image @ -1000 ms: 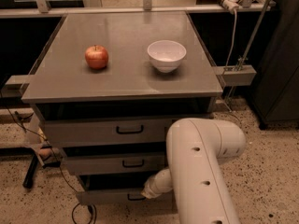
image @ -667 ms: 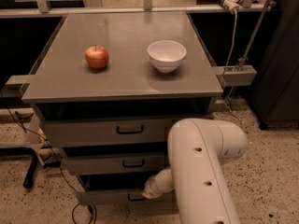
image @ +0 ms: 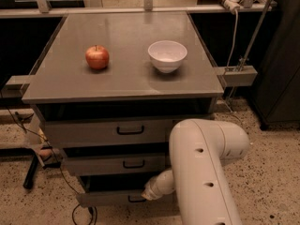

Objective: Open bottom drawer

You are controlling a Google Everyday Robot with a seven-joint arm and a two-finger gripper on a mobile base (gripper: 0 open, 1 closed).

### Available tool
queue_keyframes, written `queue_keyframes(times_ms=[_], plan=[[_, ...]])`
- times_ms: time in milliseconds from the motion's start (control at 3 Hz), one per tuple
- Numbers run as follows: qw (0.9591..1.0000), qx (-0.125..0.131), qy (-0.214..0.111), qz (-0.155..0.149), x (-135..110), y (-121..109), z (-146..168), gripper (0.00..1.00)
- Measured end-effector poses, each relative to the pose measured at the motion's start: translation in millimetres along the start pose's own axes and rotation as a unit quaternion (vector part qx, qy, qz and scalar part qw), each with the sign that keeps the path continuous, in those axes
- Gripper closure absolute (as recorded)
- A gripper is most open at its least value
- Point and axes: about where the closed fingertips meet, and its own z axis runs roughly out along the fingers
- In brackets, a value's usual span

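no visible shift; pincer (image: 144, 194) at bottom drawer (image: 105, 199), visible left of arm (image: 206, 172)

Apple (image: 97, 57) L of bowl (image: 167, 55); gripper (image: 143, 196) at btm drawer (image: 105, 198) front.

Three drawers (image: 103, 164), one apple (image: 97, 57), one bowl (image: 167, 56), one gripper (image: 145, 195)

Grey tabletop (image: 126, 81) held 1 apple (image: 97, 57) up-left, 1 white bowl (image: 167, 55) up-right of gripper (image: 144, 195), low below front edge.
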Motion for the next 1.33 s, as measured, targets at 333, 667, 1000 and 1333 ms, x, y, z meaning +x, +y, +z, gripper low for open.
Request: queue_keyframes(times_ms=[333,667,1000,1333], plan=[[1.0,0.0,-0.001,-0.008,-2.9,0.5,-0.5,1.0],[1.0,-0.001,-0.001,-0.008,-1.7,0.3,-0.3,1.0],[1.0,0.0,-0.006,-0.007,-4.3,1.2,-1.8,1.0],[0.9999,-0.002,-0.008,-0.006,-5.0,5.9,-3.8,1.0]])
